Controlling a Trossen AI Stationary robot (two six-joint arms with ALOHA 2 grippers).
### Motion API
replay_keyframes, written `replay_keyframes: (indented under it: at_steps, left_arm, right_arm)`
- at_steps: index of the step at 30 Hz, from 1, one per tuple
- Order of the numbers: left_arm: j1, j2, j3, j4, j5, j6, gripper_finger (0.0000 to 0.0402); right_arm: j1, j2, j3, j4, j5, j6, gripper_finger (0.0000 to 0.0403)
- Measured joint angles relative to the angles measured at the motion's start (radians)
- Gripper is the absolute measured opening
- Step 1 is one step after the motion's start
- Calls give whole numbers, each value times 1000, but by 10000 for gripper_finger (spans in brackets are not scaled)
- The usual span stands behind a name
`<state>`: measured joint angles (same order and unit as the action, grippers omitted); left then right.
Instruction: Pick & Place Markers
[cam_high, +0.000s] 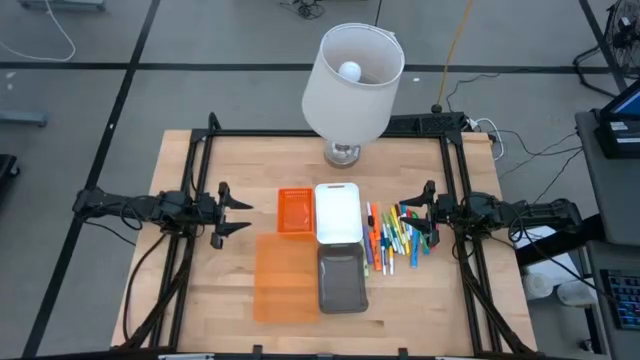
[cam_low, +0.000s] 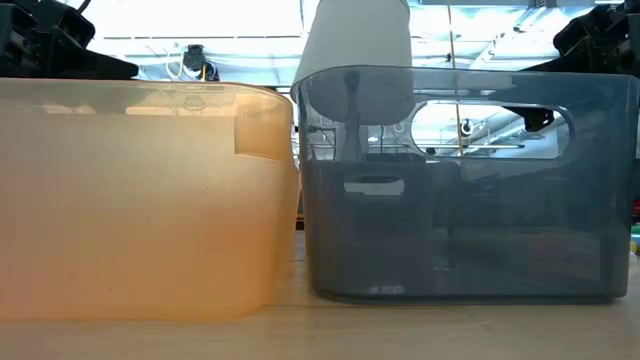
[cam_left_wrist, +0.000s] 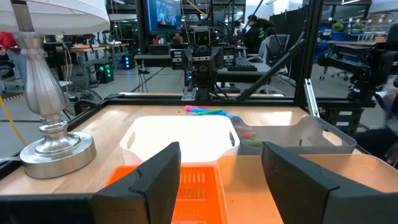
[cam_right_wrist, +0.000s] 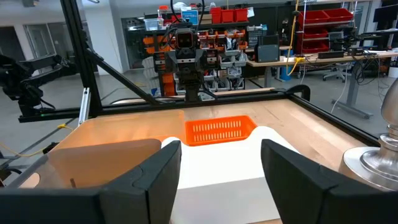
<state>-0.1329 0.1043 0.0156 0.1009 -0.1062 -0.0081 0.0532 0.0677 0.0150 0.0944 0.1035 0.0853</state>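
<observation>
Markers (cam_high: 395, 240): they lie in a loose row on the desk (cam_high: 200, 300), just beside the white tray (cam_high: 338, 205) and the grey tray (cam_high: 341, 280), on the right arm's side. None is in a tray that I can see.
Trays: the small orange basket (cam_high: 295, 212), the white tray and the grey tray sit close together in the middle of the desk. A see-through orange tray (cam_high: 284, 275) sits next to the grey one, on the left arm's side.
Lamp (cam_high: 352, 85): it stands at the far edge of the desk, behind the white tray.
Right claw (cam_high: 412, 222): it hangs right at the outer edge of the marker row. Its fingers are open, with nothing between them.
Left claw (cam_high: 238, 212): it waits near the orange basket, well away from the markers. Its fingers are spread apart and hold nothing.
Step now: I think this is the very start. No marker is picked up yet, and the right claw is set to go for the first one.
Next move: the right claw should dip down over one marker, with one finger on each side of it, and pinch it. The markers lie close together, so it needs to choose one at the edge of the row and not bump the others. After that it would lift the marker and carry it to a tray. I cannot tell which tray is meant for it.
</observation>
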Motion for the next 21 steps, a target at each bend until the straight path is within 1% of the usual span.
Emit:
replay_keyframes:
  at_steps: [18,20,21]
  left_arm:
    - [0,0,0,0,0,0,228]
    - [0,0,0,0,0,0,228]
    - [0,0,0,0,0,0,228]
  right_arm:
    - [0,0,0,1,0,1,210]
    - [0,0,0,9,-1,47,210]
    - [0,0,0,10,-4,125,210]
